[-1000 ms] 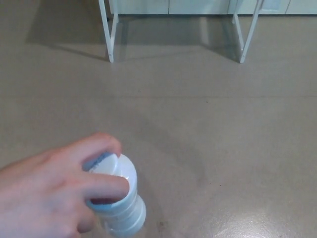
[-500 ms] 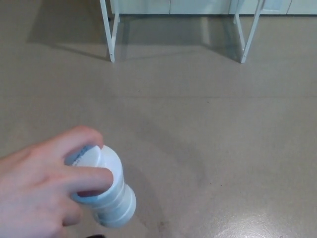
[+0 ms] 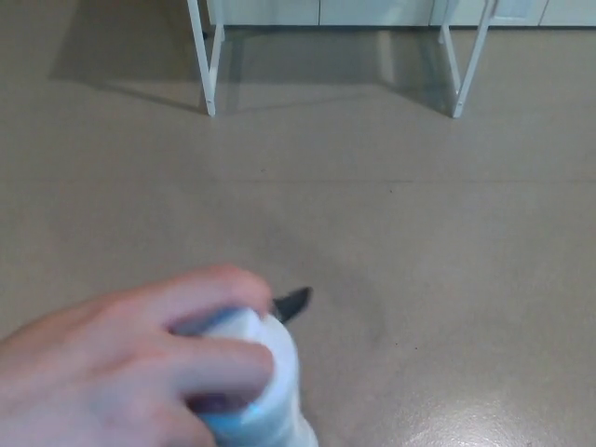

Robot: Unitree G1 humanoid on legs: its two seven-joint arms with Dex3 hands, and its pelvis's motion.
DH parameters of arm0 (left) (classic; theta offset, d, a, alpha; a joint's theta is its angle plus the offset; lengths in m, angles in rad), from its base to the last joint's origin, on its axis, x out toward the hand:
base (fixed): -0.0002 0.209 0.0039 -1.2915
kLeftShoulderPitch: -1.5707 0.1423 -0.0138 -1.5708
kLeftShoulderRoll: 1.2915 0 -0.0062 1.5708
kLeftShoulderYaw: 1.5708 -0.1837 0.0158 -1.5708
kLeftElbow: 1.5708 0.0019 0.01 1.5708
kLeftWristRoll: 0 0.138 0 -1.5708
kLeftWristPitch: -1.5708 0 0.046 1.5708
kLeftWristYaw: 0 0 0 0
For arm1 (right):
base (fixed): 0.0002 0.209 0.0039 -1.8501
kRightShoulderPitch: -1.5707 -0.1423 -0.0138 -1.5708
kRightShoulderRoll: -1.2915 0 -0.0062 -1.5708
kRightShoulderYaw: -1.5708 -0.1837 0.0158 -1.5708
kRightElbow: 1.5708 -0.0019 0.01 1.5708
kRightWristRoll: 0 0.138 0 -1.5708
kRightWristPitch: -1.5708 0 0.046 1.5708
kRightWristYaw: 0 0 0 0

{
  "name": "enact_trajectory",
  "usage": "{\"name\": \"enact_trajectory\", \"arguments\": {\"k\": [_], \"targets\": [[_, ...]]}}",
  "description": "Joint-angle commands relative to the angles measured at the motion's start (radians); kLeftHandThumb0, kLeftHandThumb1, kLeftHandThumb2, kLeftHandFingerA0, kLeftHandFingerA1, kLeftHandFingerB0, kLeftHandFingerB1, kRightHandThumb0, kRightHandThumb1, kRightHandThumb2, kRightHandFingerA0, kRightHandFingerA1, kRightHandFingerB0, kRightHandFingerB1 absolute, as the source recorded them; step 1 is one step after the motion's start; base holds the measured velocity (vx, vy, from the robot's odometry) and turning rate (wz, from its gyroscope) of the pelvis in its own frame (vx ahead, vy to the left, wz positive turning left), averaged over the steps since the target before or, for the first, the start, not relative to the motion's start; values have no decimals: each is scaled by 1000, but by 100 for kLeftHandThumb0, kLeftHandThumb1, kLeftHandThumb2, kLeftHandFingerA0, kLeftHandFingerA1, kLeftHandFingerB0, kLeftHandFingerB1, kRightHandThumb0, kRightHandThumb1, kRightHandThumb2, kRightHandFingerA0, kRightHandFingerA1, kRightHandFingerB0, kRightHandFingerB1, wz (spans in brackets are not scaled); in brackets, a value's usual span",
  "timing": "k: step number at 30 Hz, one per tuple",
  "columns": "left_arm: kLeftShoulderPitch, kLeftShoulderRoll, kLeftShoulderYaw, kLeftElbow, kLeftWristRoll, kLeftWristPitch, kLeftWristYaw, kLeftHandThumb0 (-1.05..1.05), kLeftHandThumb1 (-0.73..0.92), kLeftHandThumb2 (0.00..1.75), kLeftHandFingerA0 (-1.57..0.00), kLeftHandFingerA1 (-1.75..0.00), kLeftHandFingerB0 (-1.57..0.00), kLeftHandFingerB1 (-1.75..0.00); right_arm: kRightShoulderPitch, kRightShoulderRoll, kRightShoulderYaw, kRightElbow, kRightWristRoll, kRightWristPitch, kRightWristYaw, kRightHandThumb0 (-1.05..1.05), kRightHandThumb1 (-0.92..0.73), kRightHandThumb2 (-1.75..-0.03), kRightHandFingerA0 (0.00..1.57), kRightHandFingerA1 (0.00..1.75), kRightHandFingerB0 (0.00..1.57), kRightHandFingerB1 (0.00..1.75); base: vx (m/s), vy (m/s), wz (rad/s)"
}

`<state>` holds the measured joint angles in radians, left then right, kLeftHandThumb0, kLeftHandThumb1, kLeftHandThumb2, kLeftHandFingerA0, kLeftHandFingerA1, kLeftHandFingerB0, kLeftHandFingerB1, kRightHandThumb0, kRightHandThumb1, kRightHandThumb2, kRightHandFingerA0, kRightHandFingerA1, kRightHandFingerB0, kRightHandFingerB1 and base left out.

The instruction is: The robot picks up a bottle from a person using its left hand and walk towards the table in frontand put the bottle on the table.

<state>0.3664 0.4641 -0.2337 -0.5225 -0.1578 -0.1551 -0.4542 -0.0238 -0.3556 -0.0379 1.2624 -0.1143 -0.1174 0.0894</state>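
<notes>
Item 1. Bottle: white plastic with a pale blue band. Near left of the scene, at the bottom edge, held above the floor. It is blurred, and its lower part is cut off by the frame.

Item 2. Person's hand: comes in from the near left corner. Its fingers wrap over the top and front of the bottle and cover much of it.

Item 3. Left hand: only a small black tip shows, just to the right of the bottle's top, beside the person's fingertips. Whether it touches the bottle cannot be told, but the hand is released, not clenched or grasping.

Item 4. Counter: only its white legs show, at the far end of the scene. One pair stands far left of centre and one far right, both on the floor and well apart from the bottle.

Item 5. Floor: smooth grey-beige, with a soft sheen at the near right.

Item 6. Cabinet fronts: pale panels along the far edge, behind the counter legs.
</notes>
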Motion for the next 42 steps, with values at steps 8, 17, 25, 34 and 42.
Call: {"name": "enact_trajectory", "arguments": {"k": [8,17,25,34,42], "targets": [[63,-144,-7,-70,5,41,97,-13,79,66,-122,-75,-80,-52,1,-8,-1,15,1,10,23,-36,-69,-61,60,47,55,41,0,0,0],[106,-230,-2,-61,59,45,130,-11,73,75,-119,-119,-85,-118,-5,-12,8,16,-6,5,41,-38,-69,-59,60,47,54,41,0,0,0],[114,-227,2,-58,25,62,111,-15,77,69,-113,-123,-83,-115,-8,-15,32,12,-18,8,64,-38,-70,-61,60,46,55,41,0,0,0],[131,-225,12,-48,22,73,113,-12,71,80,-117,-122,-85,-111,-8,-12,41,15,-19,11,60,-39,-69,-61,63,48,55,42,0,0,0],[143,-228,21,-33,36,48,111,-13,69,81,-118,-119,-86,-112,-10,-16,42,14,-24,11,66,-37,-70,-61,63,48,55,41,20,51,-1]]}}
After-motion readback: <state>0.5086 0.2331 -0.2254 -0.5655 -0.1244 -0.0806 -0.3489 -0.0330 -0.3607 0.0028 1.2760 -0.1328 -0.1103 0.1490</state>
